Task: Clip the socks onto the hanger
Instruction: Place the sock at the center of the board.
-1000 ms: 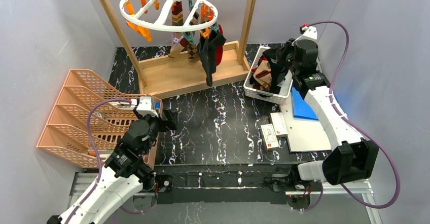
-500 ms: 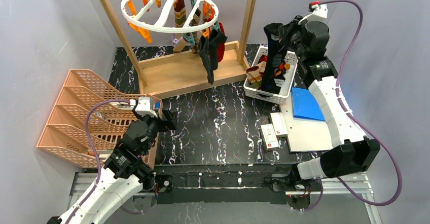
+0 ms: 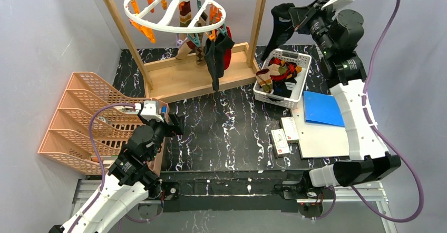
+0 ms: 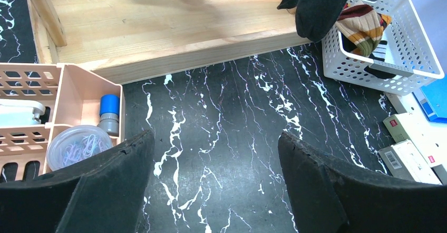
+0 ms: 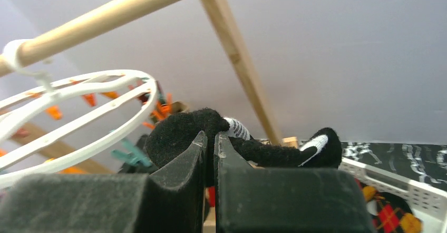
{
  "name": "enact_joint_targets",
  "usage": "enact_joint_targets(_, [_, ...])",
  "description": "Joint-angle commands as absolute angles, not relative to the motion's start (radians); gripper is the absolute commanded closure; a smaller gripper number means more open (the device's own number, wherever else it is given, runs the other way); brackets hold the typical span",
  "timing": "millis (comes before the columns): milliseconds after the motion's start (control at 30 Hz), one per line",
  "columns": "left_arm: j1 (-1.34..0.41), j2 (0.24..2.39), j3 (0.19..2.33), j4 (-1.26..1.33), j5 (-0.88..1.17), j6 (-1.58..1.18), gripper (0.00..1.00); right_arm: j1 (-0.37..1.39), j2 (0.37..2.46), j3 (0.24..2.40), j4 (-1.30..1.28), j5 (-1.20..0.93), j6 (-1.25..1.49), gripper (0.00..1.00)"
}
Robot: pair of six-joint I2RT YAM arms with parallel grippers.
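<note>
The white round hanger [image 3: 158, 19] with orange and teal clips hangs from the wooden frame at the back; it also shows in the right wrist view [image 5: 63, 122]. An argyle sock [image 3: 184, 15], a dark sock [image 3: 215, 59] and a red sock [image 3: 227, 56] hang from it. My right gripper [image 3: 296, 23] is shut on a black sock [image 3: 278, 25] with white marks [image 5: 253, 146], held high above the white basket, right of the frame post. More socks [image 3: 278, 75] lie in the basket. My left gripper [image 4: 215, 154] is open and empty, well above the marble mat.
White lattice basket [image 3: 263, 93] at back right. Wooden frame [image 3: 190, 77] with posts around the hanger. Orange tiered rack [image 3: 79, 117] at left. A blue sheet [image 3: 321, 109] on a white board and small boxes [image 3: 284, 133] at right.
My right gripper has risen from the basket almost straight up, lifting the black sock fully out. The left arm has not moved.
</note>
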State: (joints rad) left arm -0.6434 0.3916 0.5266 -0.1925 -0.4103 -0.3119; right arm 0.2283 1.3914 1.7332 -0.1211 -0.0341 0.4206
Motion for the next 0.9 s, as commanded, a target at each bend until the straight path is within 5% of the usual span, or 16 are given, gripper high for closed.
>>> enact_joint_targets(0, [-0.643,0.390,0.546,-0.192,-0.416,-0.316,0.17,0.224,1.288,1.727,-0.128,-0.188,0.498,0.99])
enact_joint_targets(367, [-0.643,0.393,0.547,-0.193,-0.425,-0.317,0.17,0.310,1.135,1.603,-0.280,-0.541,0.566,0.99])
enact_joint_targets(867, [-0.643,0.351,0.550,-0.215,-0.494,-0.315,0.17,0.538,1.153,1.326,-0.025,-0.492,0.594,0.99])
